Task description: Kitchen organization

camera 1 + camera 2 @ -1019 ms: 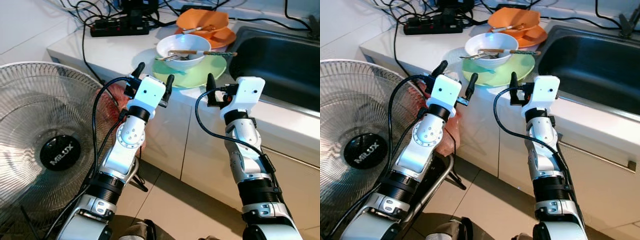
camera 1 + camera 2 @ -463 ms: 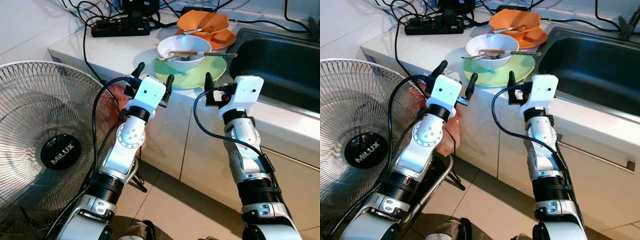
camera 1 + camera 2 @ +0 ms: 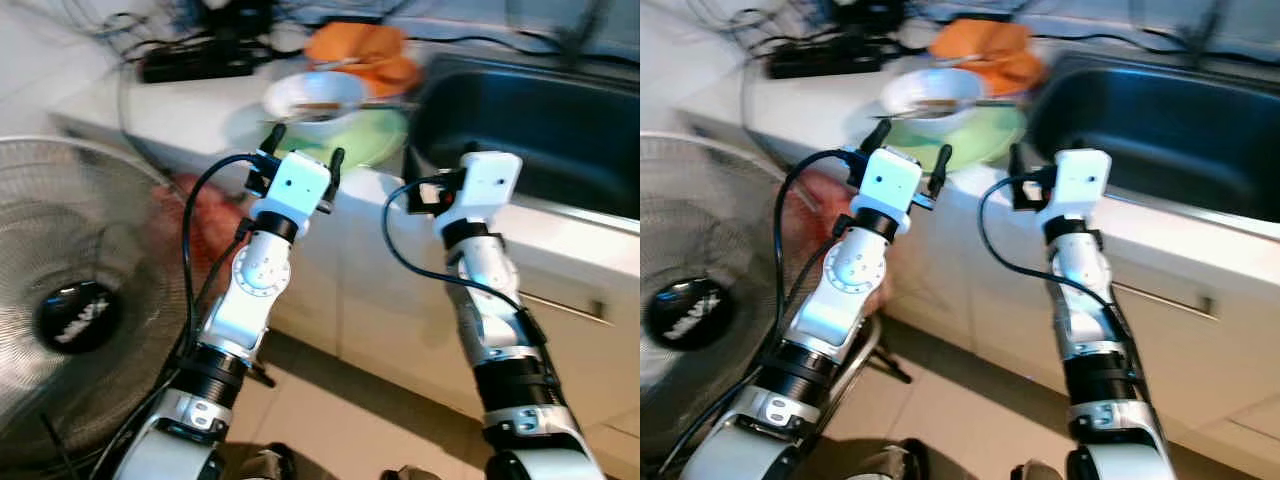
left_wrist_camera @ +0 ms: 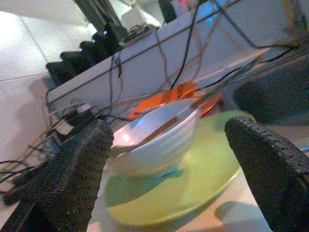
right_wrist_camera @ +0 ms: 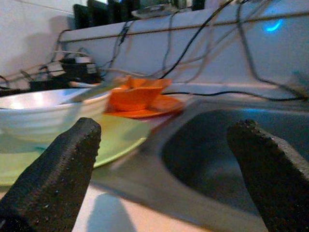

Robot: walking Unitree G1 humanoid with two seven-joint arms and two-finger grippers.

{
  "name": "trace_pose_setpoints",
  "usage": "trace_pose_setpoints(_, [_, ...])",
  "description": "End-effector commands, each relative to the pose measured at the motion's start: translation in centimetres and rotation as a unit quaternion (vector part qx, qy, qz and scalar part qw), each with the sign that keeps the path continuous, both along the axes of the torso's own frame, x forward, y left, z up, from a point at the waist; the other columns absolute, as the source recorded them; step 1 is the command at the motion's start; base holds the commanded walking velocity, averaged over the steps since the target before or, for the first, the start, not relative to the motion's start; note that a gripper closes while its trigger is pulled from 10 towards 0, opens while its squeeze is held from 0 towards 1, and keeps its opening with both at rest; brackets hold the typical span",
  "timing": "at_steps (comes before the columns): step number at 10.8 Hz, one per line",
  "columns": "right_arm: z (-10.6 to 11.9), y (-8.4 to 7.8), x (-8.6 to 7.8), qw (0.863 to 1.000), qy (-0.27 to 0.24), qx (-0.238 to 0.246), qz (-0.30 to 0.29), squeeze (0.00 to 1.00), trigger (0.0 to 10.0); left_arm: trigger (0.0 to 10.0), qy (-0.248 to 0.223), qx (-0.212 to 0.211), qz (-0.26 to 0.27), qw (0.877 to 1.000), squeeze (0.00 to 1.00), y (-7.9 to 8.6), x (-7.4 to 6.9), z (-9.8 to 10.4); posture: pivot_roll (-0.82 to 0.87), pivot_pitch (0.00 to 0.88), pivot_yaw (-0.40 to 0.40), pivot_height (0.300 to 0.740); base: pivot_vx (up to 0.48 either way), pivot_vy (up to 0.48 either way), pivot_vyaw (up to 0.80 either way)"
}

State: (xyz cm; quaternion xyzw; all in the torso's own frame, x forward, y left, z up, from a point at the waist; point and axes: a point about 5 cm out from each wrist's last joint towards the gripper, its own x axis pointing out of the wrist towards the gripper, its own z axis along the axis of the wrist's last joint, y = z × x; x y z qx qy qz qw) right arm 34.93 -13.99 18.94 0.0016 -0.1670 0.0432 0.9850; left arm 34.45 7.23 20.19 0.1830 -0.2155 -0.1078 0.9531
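White bowl (image 3: 312, 97) with utensils sits on the green plate (image 3: 372, 140) beside the sink (image 3: 530, 130), orange dishes (image 3: 362, 55) behind it. My view has swung right and blurred since a moment ago, so I'm turning toward the sink. Left gripper (image 3: 302, 164) and right gripper (image 5: 159, 159) hover at the counter edge, fingers spread, empty.

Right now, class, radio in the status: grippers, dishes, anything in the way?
Left gripper and right gripper open, empty, at counter edge. White ceramic bowl on round green plate, untouched. Nothing between.
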Motion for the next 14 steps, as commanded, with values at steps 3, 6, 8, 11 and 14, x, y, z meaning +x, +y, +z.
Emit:
trace_pose_setpoints(3, [-0.01, 0.56, -0.18, 1.000, 0.000, -0.001, 0.011, 0.00, 10.0, 10.0, -0.001, 0.001, 0.011, 1.000, 0.00, 0.56, -0.03, -0.15, -0.01, 0.098, 0.070, 0.740, 0.000, -0.334, 0.00])
trace_pose_setpoints(6, [-0.05, 0.64, -0.23, 1.000, -0.001, -0.002, 0.013, 0.00, 10.0, 10.0, -0.001, 0.000, 0.014, 1.000, 0.00, 0.64, -0.05, -0.13, 0.00, 0.101, 0.068, 0.740, 0.000, -0.330, 0.56])
trace_pose_setpoints(8, [-0.11, 0.63, -0.22, 1.000, 0.002, 0.001, 0.014, 0.00, 10.0, 10.0, -0.001, -0.002, 0.014, 1.000, 0.00, 0.63, -0.05, -0.12, 0.00, 0.100, 0.067, 0.740, 0.000, -0.328, 0.00])
trace_pose_setpoints(11, [-0.17, 0.74, -0.23, 1.000, 0.003, -0.002, 0.016, 0.00, 10.0, 10.0, -0.003, -0.007, 0.015, 1.000, 0.00, 0.74, -0.10, -0.09, -0.01, 0.100, 0.067, 0.740, 0.000, -0.211, 0.00])
trace_pose_setpoints(14, [-0.20, 0.72, -0.27, 1.000, 0.003, -0.002, 0.019, 0.00, 10.0, 10.0, -0.005, -0.017, 0.013, 1.000, 0.00, 0.70, -0.19, -0.04, 0.00, 0.101, 0.065, 0.740, 0.000, 0.000, 0.00])
